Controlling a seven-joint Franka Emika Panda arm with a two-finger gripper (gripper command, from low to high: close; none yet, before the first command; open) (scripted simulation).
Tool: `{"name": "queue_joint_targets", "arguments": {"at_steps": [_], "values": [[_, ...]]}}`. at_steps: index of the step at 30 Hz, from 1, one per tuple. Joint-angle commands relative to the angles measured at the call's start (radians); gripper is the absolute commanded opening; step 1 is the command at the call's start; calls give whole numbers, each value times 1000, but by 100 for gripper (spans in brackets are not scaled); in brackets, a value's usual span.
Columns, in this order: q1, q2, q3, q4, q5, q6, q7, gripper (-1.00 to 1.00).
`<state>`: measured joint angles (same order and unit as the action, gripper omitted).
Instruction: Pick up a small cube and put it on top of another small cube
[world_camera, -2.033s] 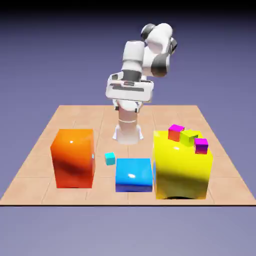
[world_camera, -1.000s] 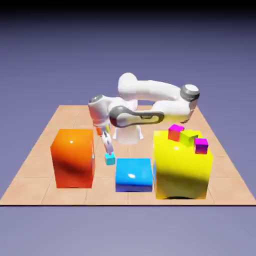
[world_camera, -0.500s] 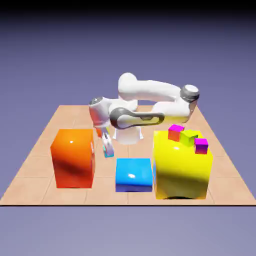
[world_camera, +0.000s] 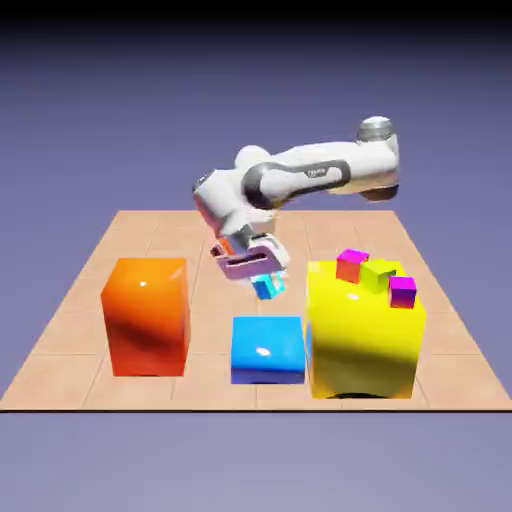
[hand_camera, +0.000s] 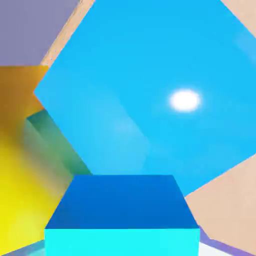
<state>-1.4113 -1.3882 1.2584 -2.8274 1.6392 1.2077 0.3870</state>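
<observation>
Small cyan cube (world_camera: 267, 288) clamped in closed gripper (world_camera: 266, 286), hanging above blue block (world_camera: 268, 349), no writing legible

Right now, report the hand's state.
Hand: closed on the small cyan cube, lifted above the blue block.

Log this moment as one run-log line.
phase: carry | claw: shut on small cyan cube | position: airborne above blue block | not yet stacked
</observation>
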Motion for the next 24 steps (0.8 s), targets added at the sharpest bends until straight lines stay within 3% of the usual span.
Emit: {"name": "queue_joint_targets", "arguments": {"at_steps": [1, 7, 24], "values": [[29, 32, -36, 16, -35, 12, 24, -100], [246, 244, -235, 129, -278, 101, 240, -100], [827, 815, -430, 478, -1017, 489, 971, -100]]}}
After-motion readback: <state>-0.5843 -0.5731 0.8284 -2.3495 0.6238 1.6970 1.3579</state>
